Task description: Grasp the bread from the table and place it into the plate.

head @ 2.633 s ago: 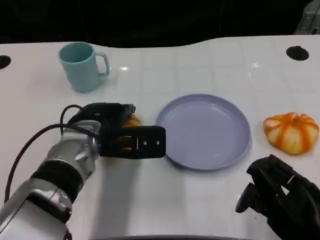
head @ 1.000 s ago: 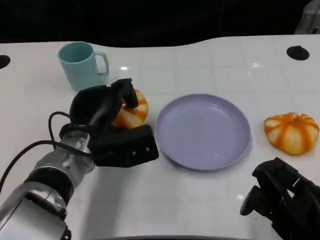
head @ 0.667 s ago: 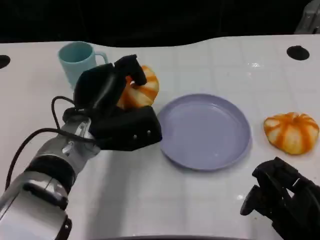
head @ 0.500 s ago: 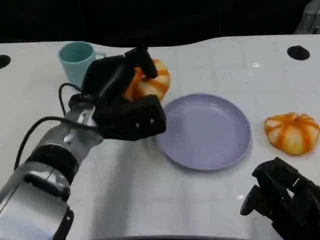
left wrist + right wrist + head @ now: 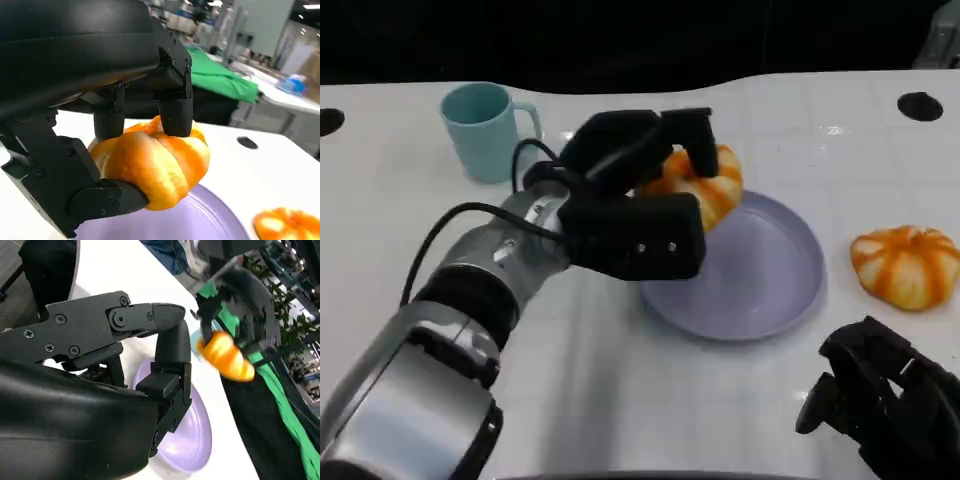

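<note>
bread [image 5: 705,183] | lifted by left hand [image 5: 635,200] | now over plate [image 5: 770,290] rim

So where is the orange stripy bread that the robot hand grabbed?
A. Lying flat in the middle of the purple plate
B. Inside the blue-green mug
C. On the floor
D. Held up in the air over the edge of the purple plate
D: the left robot hand grips the orange striped bread roll above the near-left rim of the round purple plate, not yet resting on it.
</note>
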You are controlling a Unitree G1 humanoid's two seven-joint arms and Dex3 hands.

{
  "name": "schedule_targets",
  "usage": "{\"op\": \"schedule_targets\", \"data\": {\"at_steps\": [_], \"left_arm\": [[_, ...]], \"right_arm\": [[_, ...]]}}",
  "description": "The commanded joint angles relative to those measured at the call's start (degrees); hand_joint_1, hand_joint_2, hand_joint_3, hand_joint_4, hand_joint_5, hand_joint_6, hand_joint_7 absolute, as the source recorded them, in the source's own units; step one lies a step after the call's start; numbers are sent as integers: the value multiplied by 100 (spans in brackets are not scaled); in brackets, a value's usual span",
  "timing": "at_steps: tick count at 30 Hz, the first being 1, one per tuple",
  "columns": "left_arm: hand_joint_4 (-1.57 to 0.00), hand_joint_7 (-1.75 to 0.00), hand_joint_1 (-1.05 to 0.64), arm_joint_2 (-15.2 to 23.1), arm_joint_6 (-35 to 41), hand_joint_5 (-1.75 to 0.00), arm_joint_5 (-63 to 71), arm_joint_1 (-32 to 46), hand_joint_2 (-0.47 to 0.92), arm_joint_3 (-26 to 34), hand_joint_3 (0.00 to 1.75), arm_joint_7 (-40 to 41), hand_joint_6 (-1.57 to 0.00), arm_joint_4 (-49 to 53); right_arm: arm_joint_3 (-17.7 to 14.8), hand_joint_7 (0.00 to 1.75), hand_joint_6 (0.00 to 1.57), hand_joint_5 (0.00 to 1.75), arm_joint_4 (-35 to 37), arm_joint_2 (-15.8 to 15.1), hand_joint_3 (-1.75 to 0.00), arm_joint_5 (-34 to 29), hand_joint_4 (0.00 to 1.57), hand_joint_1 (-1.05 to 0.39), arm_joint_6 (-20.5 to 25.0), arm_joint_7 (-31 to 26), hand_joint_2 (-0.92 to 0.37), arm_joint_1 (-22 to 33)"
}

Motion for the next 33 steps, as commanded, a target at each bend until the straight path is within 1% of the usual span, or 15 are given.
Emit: {"op": "schedule_targets", "data": {"at_steps": [1,4,5,8,10,11,13,15,20,27,28,29,30,32,33], "left_arm": [[-91,-175,-19,-144,41,-175,192,-247,50,-223,115,-101,-76,173],[-89,-175,-17,-244,88,-175,286,-290,54,-346,109,-90,-74,279],[-89,-175,-17,-247,85,-175,287,-297,54,-352,108,-80,-74,293],[-90,-175,-16,-431,261,-175,460,-347,54,-526,107,107,-75,415],[-90,-175,-16,-458,286,-175,493,-357,54,-544,106,141,-75,441],[-90,-175,-16,-514,380,-175,541,-386,55,-590,103,113,-74,474],[-90,-175,-18,-583,503,-175,590,-422,61,-659,87,79,-71,513],[-90,-175,-18,-600,540,-175,598,-431,62,-682,83,77,-70,521],[-90,-175,-15,-727,788,-175,689,-440,64,-763,81,133,-70,591],[-90,-175,-14,-732,806,-175,678,-445,65,-782,80,143,-70,596],[-90,-175,-14,-795,1031,-175,706,-473,65,-807,80,122,-70,631],[-81,-169,-13,-843,1203,-175,727,-494,72,-828,58,107,-64,657],[-78,-167,-12,-877,1327,-175,739,-508,76,-844,48,97,-63,673],[-75,-165,-12,-899,1415,-175,740,-516,80,-861,39,92,-61,676],[-75,-165,-12,-932,1438,-175,586,-505,81,-739,37,-104,-61,681]], "right_arm": [[-56,142,54,172,-87,-64,-23,25,59,-52,-26,1,-92,44],[-58,143,55,172,-98,-65,-22,32,59,-52,-22,2,-92,55],[-58,143,55,172,-98,-65,-22,32,59,-52,-22,1,-92,55],[-58,141,55,171,-117,-31,-20,66,59,-51,-11,-15,-92,75],[-58,141,55,171,-119,-27,-20,71,59,-51,-10,-17,-92,78],[-42,141,55,170,-124,-31,-20,52,59,-52,-31,-3,-92,89],[-21,140,55,170,-130,-36,-21,29,60,-52,-57,15,-92,102],[-16,140,56,170,-132,-38,-21,25,60,-52,-63,18,-92,106],[15,140,54,170,-215,-24,-22,-1,59,-52,-42,-41,-92,160],[16,141,54,170,-224,-22,-22,-3,58,-52,-37,-45,-92,165],[12,141,54,170,-218,-21,-22,11,58,-52,-45,-25,-92,171],[9,142,53,170,-213,-20,-23,21,57,-52,-50,-9,-92,176],[7,142,53,170,-210,-19,-23,28,57,-52,-54,1,-92,179],[6,142,53,171,-209,-19,-24,32,57,-52,-56,6,-92,181],[5,143,53,171,-216,-22,-24,30,57,-52,-41,-9,-92,178]]}}
